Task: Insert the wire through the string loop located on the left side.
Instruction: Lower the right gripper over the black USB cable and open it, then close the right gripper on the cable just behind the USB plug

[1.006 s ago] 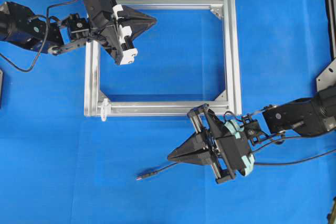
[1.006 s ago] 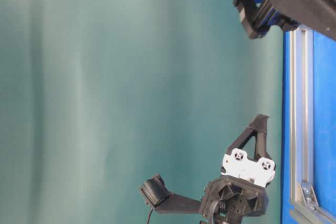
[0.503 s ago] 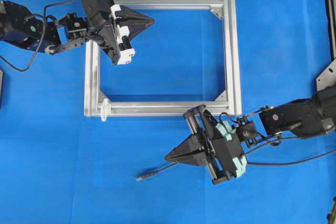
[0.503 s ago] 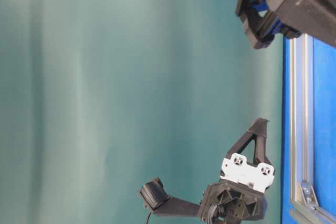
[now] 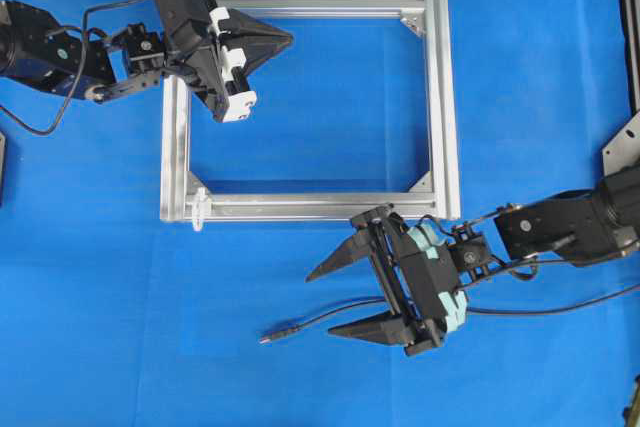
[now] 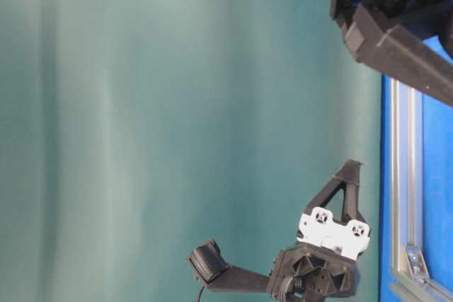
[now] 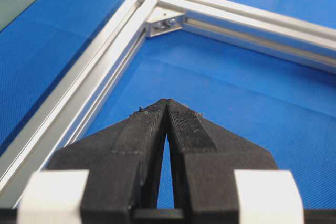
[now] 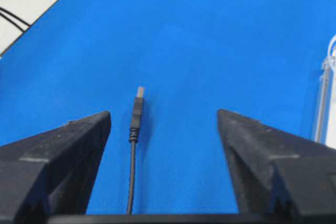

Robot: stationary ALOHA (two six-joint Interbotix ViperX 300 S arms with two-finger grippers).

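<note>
Right gripper [image 5: 341, 299]: spread wide at lower centre of the overhead view; I have it nearer the wire.
Wire [image 5: 320, 319]: flat on the blue mat between the fingers; long axis along the claw's reach; plug [image 8: 136, 113] ahead of the tips.
String loop [image 5: 198, 209]: frame's lower-left corner.
Left gripper [image 5: 286, 40]: pressed together, holding nothing, upper left.

No text, label, brand, number or sign can be read on anything in these views.
</note>
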